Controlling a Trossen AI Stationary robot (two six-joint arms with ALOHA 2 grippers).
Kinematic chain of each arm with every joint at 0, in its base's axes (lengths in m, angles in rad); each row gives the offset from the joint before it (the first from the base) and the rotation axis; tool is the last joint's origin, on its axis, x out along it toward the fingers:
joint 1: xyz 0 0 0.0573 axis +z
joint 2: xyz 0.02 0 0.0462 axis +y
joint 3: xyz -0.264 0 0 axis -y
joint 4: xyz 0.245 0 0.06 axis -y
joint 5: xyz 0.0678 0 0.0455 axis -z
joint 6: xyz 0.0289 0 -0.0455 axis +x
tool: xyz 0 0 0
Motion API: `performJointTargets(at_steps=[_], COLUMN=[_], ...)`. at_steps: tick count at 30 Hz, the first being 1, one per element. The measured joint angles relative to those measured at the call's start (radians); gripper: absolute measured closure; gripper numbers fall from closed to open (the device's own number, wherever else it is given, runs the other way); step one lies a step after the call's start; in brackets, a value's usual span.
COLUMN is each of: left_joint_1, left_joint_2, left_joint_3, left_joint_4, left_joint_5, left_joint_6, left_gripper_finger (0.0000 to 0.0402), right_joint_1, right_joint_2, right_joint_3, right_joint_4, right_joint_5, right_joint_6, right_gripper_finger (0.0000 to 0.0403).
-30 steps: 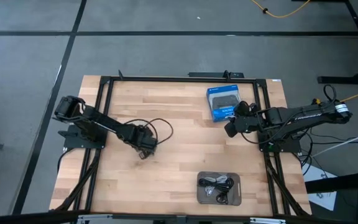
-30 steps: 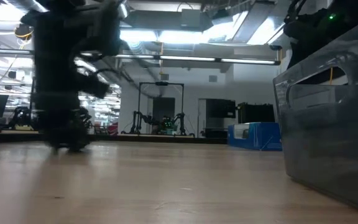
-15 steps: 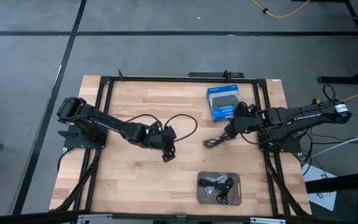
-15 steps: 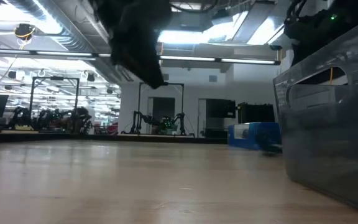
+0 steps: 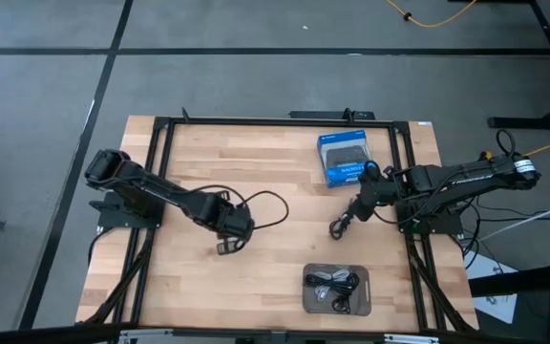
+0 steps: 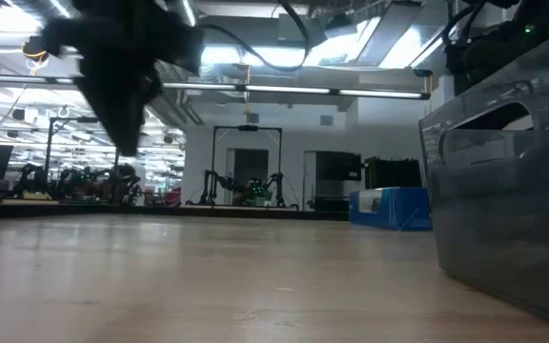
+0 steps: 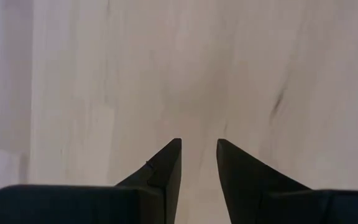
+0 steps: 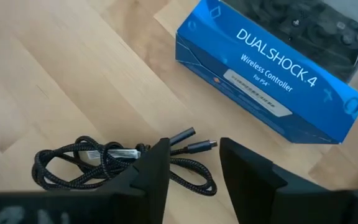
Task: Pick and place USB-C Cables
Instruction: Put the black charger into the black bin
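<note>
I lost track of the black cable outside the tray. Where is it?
In the high view the black cable lies on the table's right half, below the blue box, just off the right claw.

The table holds 1 blue box [image 5: 345,159], 1 clear tray [image 5: 336,289], and 1 loose black cable [image 5: 340,225].

A blue controller box [image 5: 344,160] lies on the wooden table [image 5: 208,153].

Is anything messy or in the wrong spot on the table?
One black cable lies loose on the bare wood near the blue box, by the right end effector, while other cables sit in the clear bin.
</note>
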Motion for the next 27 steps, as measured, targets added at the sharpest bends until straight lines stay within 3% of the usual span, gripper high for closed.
performJointTargets(at_steps=[7,14,20,27], left_joint_1=[-0.048,-0.067,-0.042,0.020], left_joint_2=[-0.056,-0.246,-0.539,-0.838], left_joint_3=[-0.011,-0.200,-0.533,-0.929], left_joint_4=[-0.152,-0.034,0.291,0.960], left_joint_5=[-0.023,-0.070,-0.107,-0.164], left_joint_6=[0.009,0.024,0.015,0.151], left_gripper_finger=[0.0305,0.0305,0.0305,0.0305], right_joint_1=[0.000,0.000,0.000,0.000], right_joint_2=[0.000,-0.001,0.000,0.000], right_joint_3=[0.000,0.000,0.000,0.000], right_joint_4=[0.007,0.035,0.070,0.105], right_joint_5=[0.002,0.002,0.003,0.003], right_joint_6=[0.002,0.001,0.001,-0.001], right_gripper_finger=[0.0257,0.0257,0.0257,0.0257])
